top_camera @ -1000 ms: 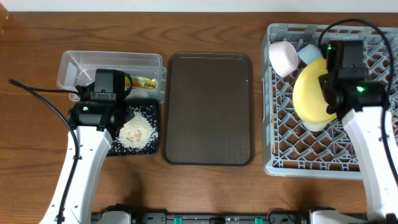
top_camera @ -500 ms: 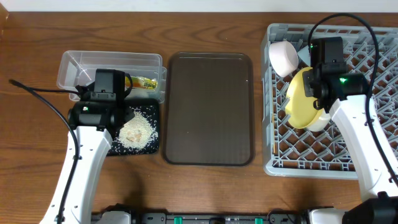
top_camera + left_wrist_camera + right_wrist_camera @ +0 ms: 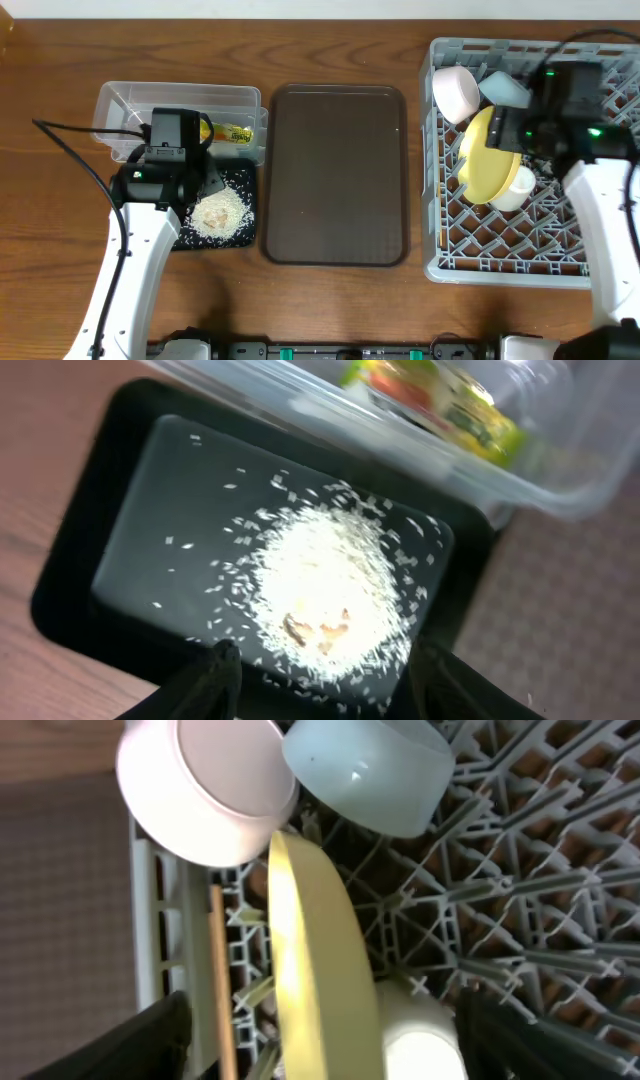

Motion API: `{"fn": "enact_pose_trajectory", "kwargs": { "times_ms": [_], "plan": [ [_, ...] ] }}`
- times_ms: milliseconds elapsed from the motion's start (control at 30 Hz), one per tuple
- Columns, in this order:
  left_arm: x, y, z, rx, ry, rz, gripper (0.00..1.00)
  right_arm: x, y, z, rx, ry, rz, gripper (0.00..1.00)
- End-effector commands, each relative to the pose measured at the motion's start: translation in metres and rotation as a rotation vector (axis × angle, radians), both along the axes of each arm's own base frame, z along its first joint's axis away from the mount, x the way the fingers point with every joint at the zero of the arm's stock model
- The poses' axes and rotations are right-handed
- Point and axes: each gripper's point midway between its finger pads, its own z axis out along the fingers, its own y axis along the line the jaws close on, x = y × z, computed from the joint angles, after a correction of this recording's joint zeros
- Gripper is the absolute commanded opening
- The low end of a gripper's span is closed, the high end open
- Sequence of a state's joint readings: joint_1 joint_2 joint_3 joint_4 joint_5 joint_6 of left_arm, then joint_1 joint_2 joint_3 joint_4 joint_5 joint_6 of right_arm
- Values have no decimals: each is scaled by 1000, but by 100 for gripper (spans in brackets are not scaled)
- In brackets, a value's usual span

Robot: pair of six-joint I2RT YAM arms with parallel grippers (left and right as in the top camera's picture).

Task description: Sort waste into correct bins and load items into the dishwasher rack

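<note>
The round yellow plate (image 3: 480, 160) (image 3: 315, 960) stands on edge in the grey dishwasher rack (image 3: 440, 245). Around it lie the white bowl (image 3: 457, 92) (image 3: 205, 790), the light blue bowl (image 3: 505, 90) (image 3: 370, 770), the pale cup (image 3: 512, 186) (image 3: 420, 1040) and a wooden chopstick (image 3: 218, 980). My right gripper (image 3: 506, 135) (image 3: 325, 1040) is open, its jaws wide on either side of the plate and clear of it. My left gripper (image 3: 208, 186) (image 3: 325, 670) hangs open and empty over the rice scraps (image 3: 215, 212) (image 3: 325, 580) in the black tray (image 3: 243, 236) (image 3: 130, 540). The yellow-green wrapper (image 3: 235, 133) (image 3: 440, 395) lies in the clear tub (image 3: 180, 100) (image 3: 560, 490).
A large dark brown serving tray (image 3: 335, 175) lies between the bins and the rack, with bare wooden table around it. The rack's pegs (image 3: 520, 900) crowd round the right gripper. A black cable (image 3: 70, 145) trails left of the left arm.
My right gripper has opened and let go of the yellow plate, which now leans on edge in the rack. The right arm has drawn back to the right. The left arm barely moved.
</note>
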State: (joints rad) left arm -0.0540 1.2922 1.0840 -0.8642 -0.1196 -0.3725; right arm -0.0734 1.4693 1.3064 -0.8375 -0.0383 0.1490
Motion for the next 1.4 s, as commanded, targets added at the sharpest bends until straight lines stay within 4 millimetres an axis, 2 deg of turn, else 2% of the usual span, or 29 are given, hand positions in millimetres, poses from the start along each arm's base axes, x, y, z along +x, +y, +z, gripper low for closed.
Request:
{"fn": "enact_pose_trajectory", "kwargs": {
  "times_ms": [0,133,267,367,500,533,600,733,900,1100,1367],
  "plan": [
    [-10,-20,-4,-76,50,-133,57,-11,5,18,115,-34,-2,88],
    [-25,-27,-9,-118,110,-146,56,-27,-1,24,112,-25,-17,93],
    [-36,-26,-4,-116,104,-151,56,-44,1,19,98,-26,4,95],
    [-47,-26,7,-109,34,-166,56,-59,5,9,101,-49,10,99],
    [-62,-23,29,-85,-134,-184,56,-78,11,1,105,-144,24,99],
    [-66,-22,34,-81,-185,-185,59,-83,11,1,100,-173,25,99],
    [-72,-22,43,-77,-270,-188,82,-91,11,2,83,-227,24,99],
    [-81,-22,66,-72,-405,-193,84,-105,9,0,57,-265,9,99],
    [-89,-21,77,-69,-460,-195,87,-115,10,-7,61,-240,8,99],
    [-88,-21,76,-70,-457,-195,88,-121,11,-14,67,-201,6,99],
    [-88,-21,76,-70,-457,-195,88,-121,11,-14,67,-201,6,99]
  ]
}}
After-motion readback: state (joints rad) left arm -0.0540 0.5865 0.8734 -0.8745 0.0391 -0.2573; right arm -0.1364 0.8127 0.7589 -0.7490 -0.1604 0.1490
